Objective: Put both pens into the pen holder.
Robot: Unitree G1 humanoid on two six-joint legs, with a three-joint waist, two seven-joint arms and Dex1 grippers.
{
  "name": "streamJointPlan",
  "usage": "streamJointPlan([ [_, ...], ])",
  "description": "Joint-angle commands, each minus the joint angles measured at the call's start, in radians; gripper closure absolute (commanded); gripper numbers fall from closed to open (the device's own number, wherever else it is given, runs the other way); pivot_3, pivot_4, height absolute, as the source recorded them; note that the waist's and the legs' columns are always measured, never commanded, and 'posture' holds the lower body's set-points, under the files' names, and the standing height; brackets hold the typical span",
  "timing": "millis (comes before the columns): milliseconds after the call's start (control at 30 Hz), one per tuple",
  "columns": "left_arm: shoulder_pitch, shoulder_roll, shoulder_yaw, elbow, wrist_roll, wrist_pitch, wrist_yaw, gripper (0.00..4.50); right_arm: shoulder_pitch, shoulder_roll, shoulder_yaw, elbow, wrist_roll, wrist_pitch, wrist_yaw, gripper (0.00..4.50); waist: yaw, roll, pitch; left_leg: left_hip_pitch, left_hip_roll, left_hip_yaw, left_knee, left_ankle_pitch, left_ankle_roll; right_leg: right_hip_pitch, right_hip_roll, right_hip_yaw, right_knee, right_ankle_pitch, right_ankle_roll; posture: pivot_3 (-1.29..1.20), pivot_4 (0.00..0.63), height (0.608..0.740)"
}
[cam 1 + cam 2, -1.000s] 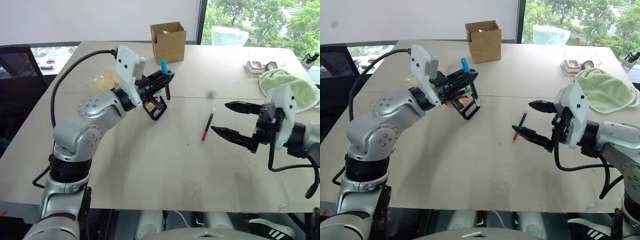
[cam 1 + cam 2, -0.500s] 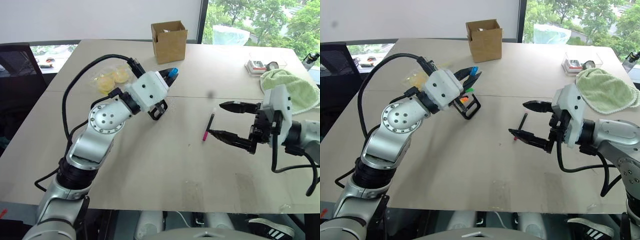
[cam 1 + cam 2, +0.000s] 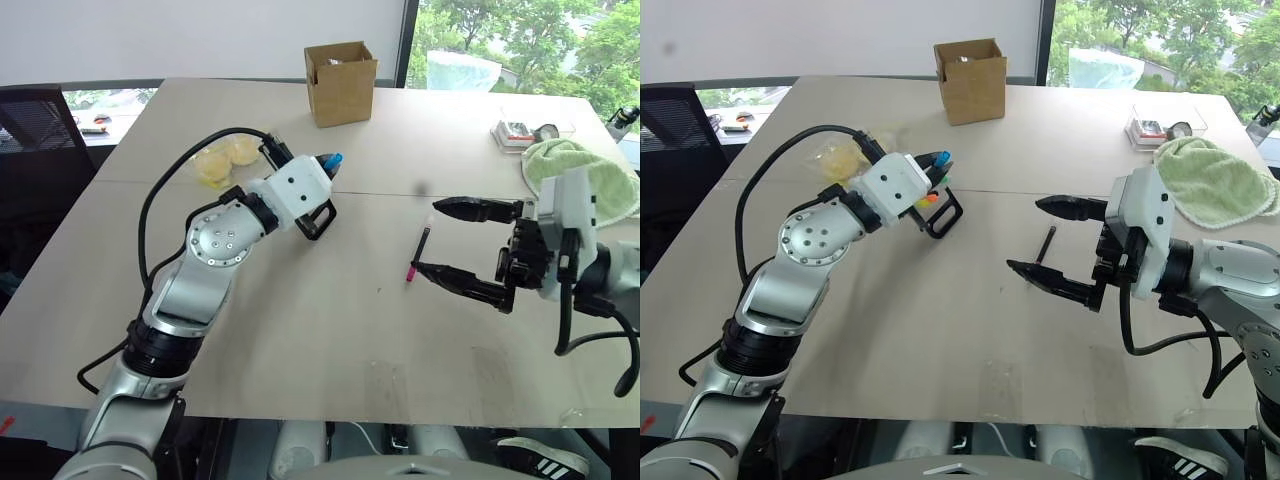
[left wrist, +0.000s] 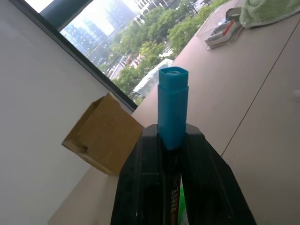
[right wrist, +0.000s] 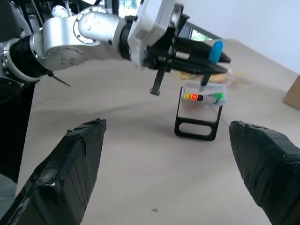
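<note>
**Blue Pen Insertion: Alignment at the Holder**

**Left eye view.** The left gripper (image 3: 322,172) sat directly above the pen holder (image 3: 318,218), clamped on the light blue pen (image 3: 331,160), whose blue end projected past the fingertips toward the cardboard box (image 3: 341,82). The black pen (image 3: 417,251) lay flat on the table (image 3: 300,330), well apart from the holder, long axis running near-to-far, pink end toward the robot. To do this step well, the blue pen's lower tip should be centred over a free slot before any release.

**Right eye view.** The right gripper (image 3: 1048,238) hovered with jaws spread wide, empty, straddling the black pen without touching it (ready for the second pickup).

**Left wrist view.** The blue pen's square end stood between the two fingers (image 4: 140,178), gripped on both sides, its long axis in line with them.

**Right wrist view.** A dark, slim tip hung below the left gripper, beside the holder's top rather than inside it; it was probably the blue pen's writing end, though this could not be confirmed. The holder stood upright, marker tips showing at its top. The pen should be brought upright first.
</note>
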Motion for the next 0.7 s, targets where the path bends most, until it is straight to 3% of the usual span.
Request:
streamJointPlan([
  [33, -0.009, -0.029, 0.028, -0.002, 0.013, -0.015, 0.006, 2.31, 0.001, -0.011, -0.018, -0.037, 0.002, -0.03, -0.037, 0.0, 0.0, 0.0, 0.0, 0.0, 0.0, 0.0, 0.0, 0.0, 0.0, 0.0, 0.0, 0.0, 0.0, 0.0, 0.0, 0.0, 0.15, 0.74],
  [167, 0.01, -0.071, 0.103, -0.057, -0.129, 0.035, -0.051, 0.29, 0.004, -0.034, 0.048, -0.023, -0.041, 0.061, -0.151, 0.0, 0.0, 0.0, 0.0, 0.0, 0.001, 0.0, 0.0, 0.0, 0.0, 0.0, 0.0, 0.0, 0.0, 0.0, 0.0, 0.0, 0.15, 0.74],
  [200, 0.025, -0.08, 0.141, -0.096, -0.232, 0.09, -0.096, 0.13, -0.007, -0.023, 0.072, 0.01, -0.035, 0.126, -0.212, 0.0, -0.002, 0.0, 0.0, 0.0, 0.001, 0.0, 0.0, 0.0, 0.0, 0.0, 0.0, 0.0, 0.0, 0.0, 0.0, 0.0, 0.15, 0.74],
  [333, 0.122, -0.02, 0.311, -0.224, -0.712, 0.396, -0.282, 0.13, -0.051, 0.065, 0.19, 0.074, -0.088, 0.23, -0.369, 0.0, -0.02, -0.001, 0.001, 0.001, 0.003, 0.001, 0.001, 0.001, -0.001, -0.001, -0.001, 0.002, 0.004, 0.0, 0.0, 0.0, 0.15, 0.74],
  [367, 0.157, 0.024, 0.338, -0.238, -0.773, 0.445, -0.329, 0.13, -0.072, 0.1, 0.228, 0.101, -0.121, 0.263, -0.422, 0.0, -0.024, -0.001, 0.001, 0.001, 0.003, 0.001, 0.001, 0.003, -0.005, -0.002, -0.002, 0.003, 0.006, 0.0, 0.0, 0.0, 0.15, 0.74],
  [567, 0.261, 0.189, 0.408, -0.233, -0.88, 0.541, -0.43, 0.13, -0.165, 0.365, 0.362, 0.364, -0.361, 0.363, -0.711, 0.0, -0.023, -0.001, 0.001, 0.003, 0.001, -0.001, 0.003, 0.002, -0.003, -0.002, 0.0, 0.002, 0.011, -0.003, 0.005, 0.0, 0.15, 0.74],
  [700, 0.267, 0.209, 0.425, -0.247, -0.914, 0.582, -0.398, 0.13, -0.179, 0.472, 0.355, 0.462, -0.428, 0.364, -0.754, 0.0, -0.016, -0.002, 0.001, 0.001, -0.001, -0.001, 0.004, 0.001, -0.001, -0.002, -0.002, 0.004, 0.011, -0.001, 0.002, 0.0, 0.15, 0.74],
])
